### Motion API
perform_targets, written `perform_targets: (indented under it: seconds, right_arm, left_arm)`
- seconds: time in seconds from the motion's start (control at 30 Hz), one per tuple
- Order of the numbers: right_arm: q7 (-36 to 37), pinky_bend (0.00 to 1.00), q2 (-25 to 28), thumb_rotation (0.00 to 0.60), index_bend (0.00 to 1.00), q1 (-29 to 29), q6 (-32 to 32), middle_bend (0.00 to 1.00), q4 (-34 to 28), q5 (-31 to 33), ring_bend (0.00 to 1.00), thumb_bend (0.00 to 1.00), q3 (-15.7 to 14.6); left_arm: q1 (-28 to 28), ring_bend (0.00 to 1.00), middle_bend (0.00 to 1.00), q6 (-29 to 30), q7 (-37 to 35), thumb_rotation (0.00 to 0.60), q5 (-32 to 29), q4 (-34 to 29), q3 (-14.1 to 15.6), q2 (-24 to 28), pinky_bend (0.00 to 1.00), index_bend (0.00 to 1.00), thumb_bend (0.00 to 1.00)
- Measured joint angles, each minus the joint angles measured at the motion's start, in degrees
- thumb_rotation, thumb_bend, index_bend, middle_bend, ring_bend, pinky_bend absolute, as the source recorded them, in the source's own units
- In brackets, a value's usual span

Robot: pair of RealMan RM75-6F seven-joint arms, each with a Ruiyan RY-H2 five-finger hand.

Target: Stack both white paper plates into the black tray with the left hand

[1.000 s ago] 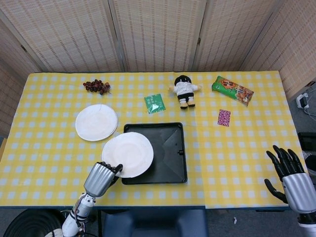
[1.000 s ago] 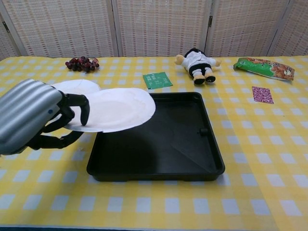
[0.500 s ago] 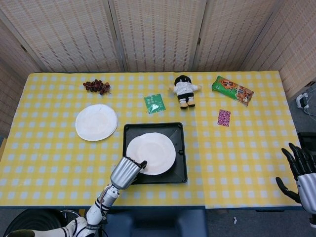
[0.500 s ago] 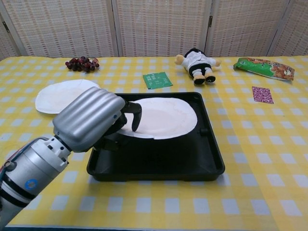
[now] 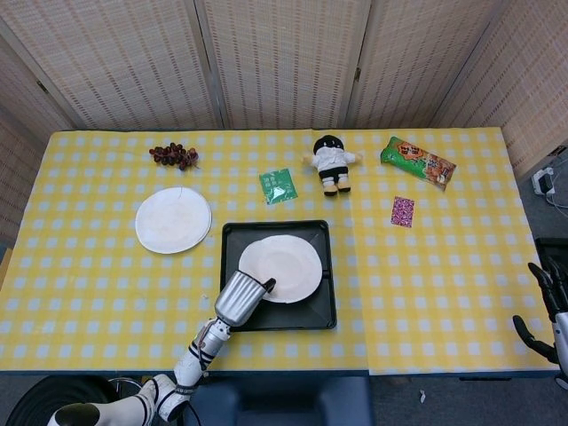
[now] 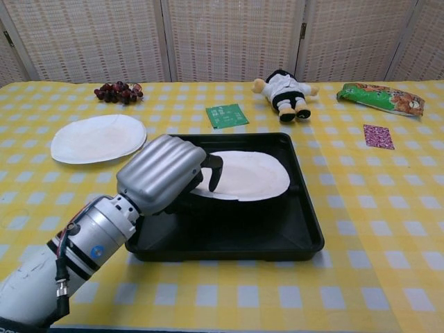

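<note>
My left hand [image 5: 242, 297] [image 6: 166, 175] grips the near-left edge of a white paper plate [image 5: 286, 267] [image 6: 250, 175]. That plate hangs low over the black tray [image 5: 321, 306] [image 6: 277, 236], tilted a little, inside the tray's outline. The second white paper plate [image 5: 173, 219] [image 6: 97, 138] lies flat on the yellow checked cloth, left of the tray and behind my left arm. My right hand [image 5: 550, 311] shows only at the right edge of the head view, off the table, fingers apart and holding nothing.
Behind the tray lie a green packet [image 5: 279, 185] [image 6: 227, 115], a small doll [image 5: 331, 161] [image 6: 284, 88] and a bunch of grapes [image 5: 174, 155] [image 6: 118, 91]. A snack bag [image 5: 418, 161] [image 6: 379, 97] and a pink card [image 5: 403, 211] [image 6: 379, 136] sit at the right.
My left hand carried the plate rightward from the tray's left rim to over the tray's middle and lowered it. My right hand slid further out toward the frame's right edge.
</note>
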Motion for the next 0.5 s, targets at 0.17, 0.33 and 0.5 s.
perform_targets:
  seconds: [0.17, 0.33, 0.5]
  right_arm:
    - [0.21, 0.00, 0.08, 0.600, 0.00, -0.25, 0.32, 0.00, -0.01, -0.17, 0.00, 0.37, 0.06]
    - [0.38, 0.00, 0.12, 0.600, 0.00, -0.38, 0.54, 0.00, 0.01, -0.47, 0.00, 0.37, 0.10]
    - [0.43, 0.00, 0.12, 0.600, 0.00, -0.51, 0.84, 0.00, -0.01, -1.05, 0.00, 0.37, -0.04]
  left_arm:
    - [-0.93, 1.00, 1.00, -0.56, -1.05, 0.600, -1.75, 2.83, 0.13, -1.75, 1.00, 0.54, 0.50]
    - [-0.97, 1.00, 1.00, -0.40, -0.91, 0.600, -2.34, 2.14, 0.65, -1.53, 1.00, 0.35, 0.47]
    - [-0.69, 1.00, 1.00, -0.18, 0.91, 0.600, -2.73, -1.28, 1.06, -0.36, 1.00, 0.28, 0.42]
